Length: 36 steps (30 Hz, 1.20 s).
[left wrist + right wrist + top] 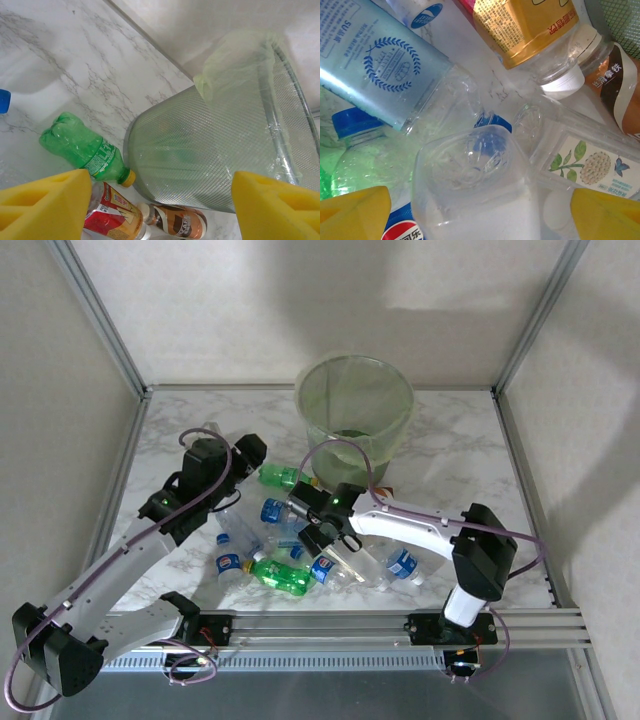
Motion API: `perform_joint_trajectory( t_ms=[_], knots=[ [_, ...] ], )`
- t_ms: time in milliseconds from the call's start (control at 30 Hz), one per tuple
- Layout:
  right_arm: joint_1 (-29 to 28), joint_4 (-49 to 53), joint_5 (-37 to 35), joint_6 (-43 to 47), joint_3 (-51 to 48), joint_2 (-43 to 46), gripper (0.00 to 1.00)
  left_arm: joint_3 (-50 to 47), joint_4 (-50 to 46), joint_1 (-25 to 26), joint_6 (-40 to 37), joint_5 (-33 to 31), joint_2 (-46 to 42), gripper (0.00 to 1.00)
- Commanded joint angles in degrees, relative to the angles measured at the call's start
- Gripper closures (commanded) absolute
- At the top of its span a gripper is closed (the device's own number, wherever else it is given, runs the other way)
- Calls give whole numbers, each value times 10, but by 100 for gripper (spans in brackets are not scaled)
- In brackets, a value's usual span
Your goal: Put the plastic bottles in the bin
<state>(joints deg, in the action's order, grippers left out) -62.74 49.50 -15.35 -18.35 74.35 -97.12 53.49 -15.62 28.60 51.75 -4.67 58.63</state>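
**Left wrist view.** You are reading "Sprite" in white on the label of the green bottle.

**Right wrist view.** You are looking at:
- "SU:AM" beside a laurel-wreath emblem on the pale-blue-labelled bottle
- a Pepsi globe with Chinese characters on the blue-labelled bottle
- red Chinese characters on the orange-labelled bottle
- white Chinese characters on the brown-labelled bottle

The small print on the leaf-and-butterfly label of the square clear bottle is proving too fine to read.

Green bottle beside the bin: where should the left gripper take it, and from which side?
Across the labelled mid-body of the green bottle, coming down from above. It lies on its side, yellow cap pointing at the bin, so closing across its width should hold; the open left gripper looks wide enough.
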Motion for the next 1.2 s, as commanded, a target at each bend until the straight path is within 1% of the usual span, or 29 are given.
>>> perform_joint_trajectory(
  t_ms=[0, 300, 467, 733, 1000, 1167],
  knots=[
    [5, -6, -8, 22, -6, -19, 9, -8, -7, -6, 6, -5, -14, 26],
    [11, -26, -4, 33, -16, -33, 16, -10, -9, -6, 9, -11, -15, 27],
    [10, -32, -14, 33, -21, -32, 27, -11, -7, -6, 12, -13, -13, 27],
    [11, -33, -31, 31, -21, -19, 38, -8, 0, -6, 13, -9, -1, 28],
    [11, -20, -50, 25, -3, 9, 44, -7, 7, -6, 18, -3, 4, 28],
    [11, -15, -53, 14, 13, 38, 46, -8, 8, -6, 23, -3, 3, 28]
  ],
)
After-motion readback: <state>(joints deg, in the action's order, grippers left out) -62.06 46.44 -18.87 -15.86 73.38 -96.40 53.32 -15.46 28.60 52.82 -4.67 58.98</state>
